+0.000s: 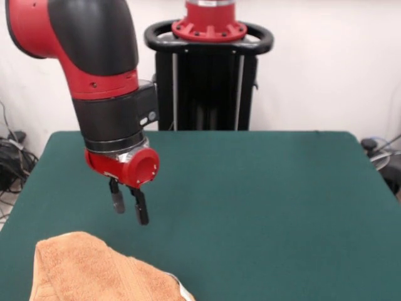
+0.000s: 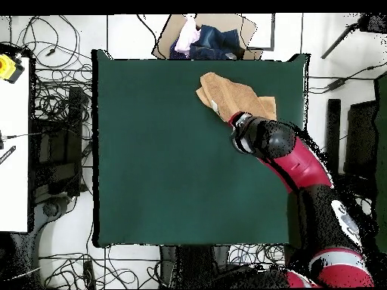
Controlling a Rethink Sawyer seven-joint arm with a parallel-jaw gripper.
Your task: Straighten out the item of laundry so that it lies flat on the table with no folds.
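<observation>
The item of laundry (image 1: 94,269), an orange-tan terry towel, lies bunched and folded over itself near the front left corner of the green table (image 1: 263,200). A small white tag (image 1: 184,291) pokes out at its right edge. My gripper (image 1: 128,205) hangs above the table just behind the towel, open, with nothing between its fingers and clear of the cloth. From overhead, the towel (image 2: 227,94) sits near the table's (image 2: 166,151) top right corner, and the arm's wrist (image 2: 253,136) covers its lower edge and hides the fingers.
A cardboard box of clothes (image 2: 200,38) stands on the floor beyond the table's top edge in the overhead view. Cables lie on the floor around the table. A white side table (image 2: 13,136) stands to the left.
</observation>
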